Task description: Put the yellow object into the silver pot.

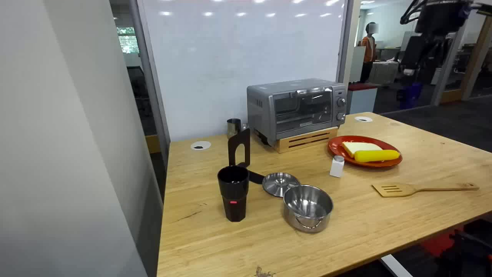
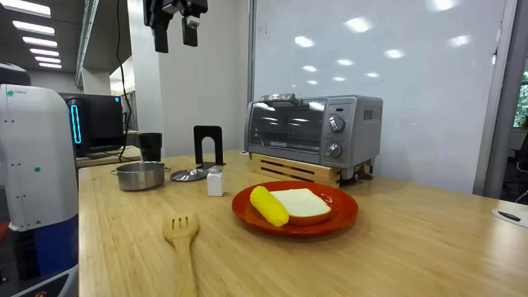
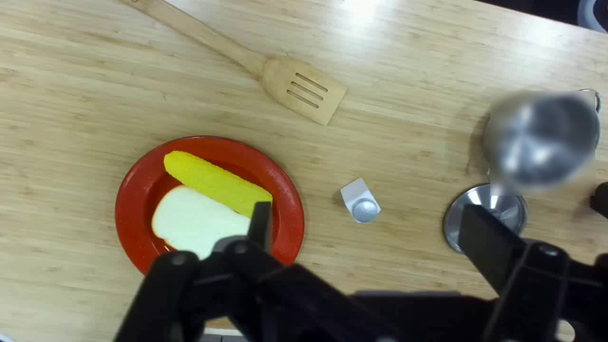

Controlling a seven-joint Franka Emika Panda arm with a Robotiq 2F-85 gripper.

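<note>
The yellow object (image 1: 376, 155) lies on a red plate, leaning against a bread slice; it also shows beside the bread in an exterior view (image 2: 269, 206) and in the wrist view (image 3: 213, 180). The silver pot (image 1: 307, 211) stands upright on the table with nothing visible inside. It also shows in an exterior view (image 2: 141, 177) and, blurred, at the right of the wrist view (image 3: 541, 137). My gripper (image 2: 175, 41) is high above the table, apart from everything. In the wrist view its fingers (image 3: 366, 209) are wide apart with nothing between them.
The red plate (image 3: 289, 228) holds bread (image 3: 199, 221). A white shaker (image 1: 336, 167) stands between plate and pot. A silver lid (image 1: 278, 184) and black mug (image 1: 233, 192) stand near the pot. A wooden spatula (image 1: 396, 189), black bookend (image 2: 208, 142) and toaster oven (image 1: 300, 109) are also there.
</note>
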